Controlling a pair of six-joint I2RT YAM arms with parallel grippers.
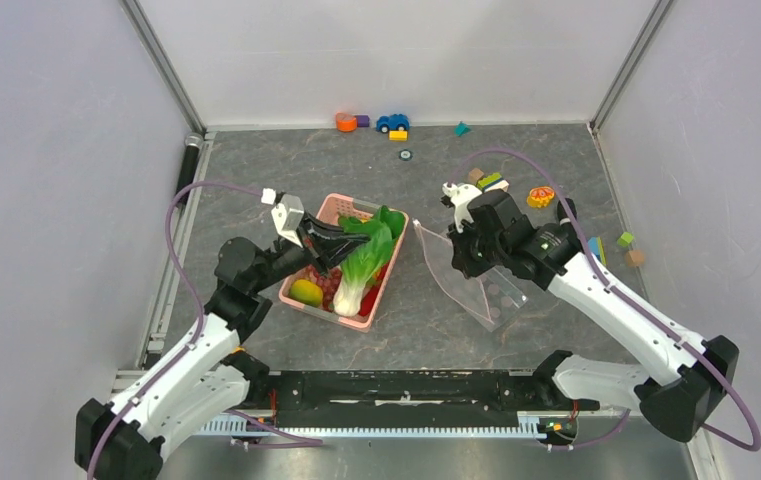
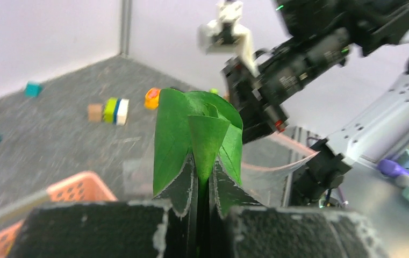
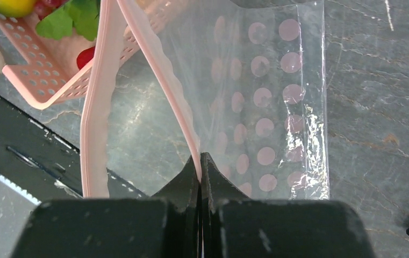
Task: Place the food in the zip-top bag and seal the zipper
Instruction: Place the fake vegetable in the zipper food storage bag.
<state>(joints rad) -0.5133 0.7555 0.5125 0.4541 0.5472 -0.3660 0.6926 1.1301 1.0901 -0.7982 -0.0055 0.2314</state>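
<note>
Overhead, tabletop (image 1: 256,170): grey, stone-patterned, enclosed by pale walls.
Left end effector (image 1: 328,245) (image 2: 203,172): closed on the green leaf end of a large toy bok choy with a white stalk (image 1: 364,265) (image 2: 191,134). In the left wrist view the leaf stands up between the two pads.
Bok choy position: slanted over the pink slotted plastic basket (image 1: 331,205) (image 3: 35,80), leaves toward 1 o'clock, stalk toward 7 o'clock. Cannot tell if it is lifted clear or resting on the contents.
Basket contents: a yellow-green toy mango (image 1: 306,292) at the 7 o'clock corner, with red pieces beside it under the stalk.
Right end effector (image 1: 456,250) (image 3: 200,161): pinched shut on one lip of the pink zip strip (image 3: 159,70) of the bag.
Zip-top bag (image 1: 491,290) (image 3: 266,107): clear square plastic with faint pink dots, at 3 o'clock from the basket and just beside it. No food is inside it.
Bag mouth: unsealed. The free lip bows away from the held lip in the right wrist view, and the opening faces the basket.
Bag body: trails from the grip toward 5 o'clock, its lower part on the tabletop.
Loose toys: a blue toy car (image 1: 392,122) and small coloured building blocks (image 1: 346,122) along the 12 o'clock edge. More blocks at 2 to 3 o'clock, well apart from the bag.
</note>
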